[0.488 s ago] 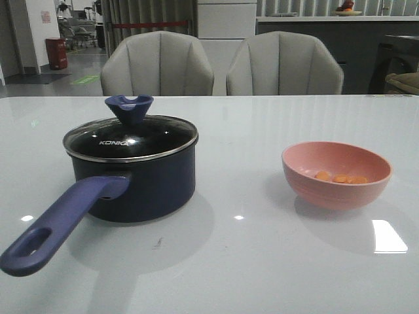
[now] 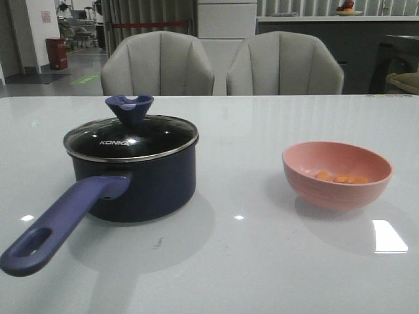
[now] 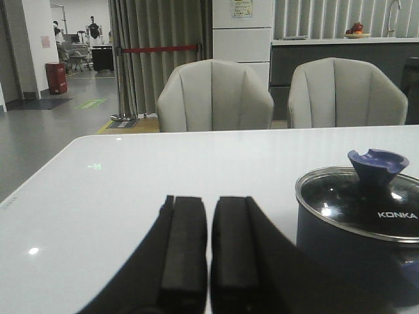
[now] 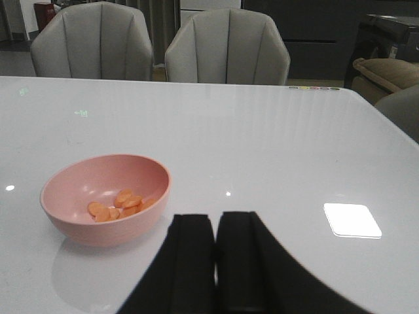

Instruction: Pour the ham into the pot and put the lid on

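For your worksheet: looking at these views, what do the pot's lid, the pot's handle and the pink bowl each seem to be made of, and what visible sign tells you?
The lid: clear glass with a shiny metal rim; the dark inside shows through and highlights glint on it.
The pot's handle: matte purple-blue, probably plastic or a soft coating; no sharp reflections.
The bowl: salmon-pink, smooth and matte, likely plastic; ceramic cannot be ruled out.

glossy white counter (image 2: 262, 261) reflects ceiling lights. two grey upholstered chairs (image 2: 157, 64) (image 2: 285, 63) stand at 12 o'clock behind it. grey curtains (image 2: 147, 16) hang at 11 o'clock, beside a red bin (image 2: 56, 53).
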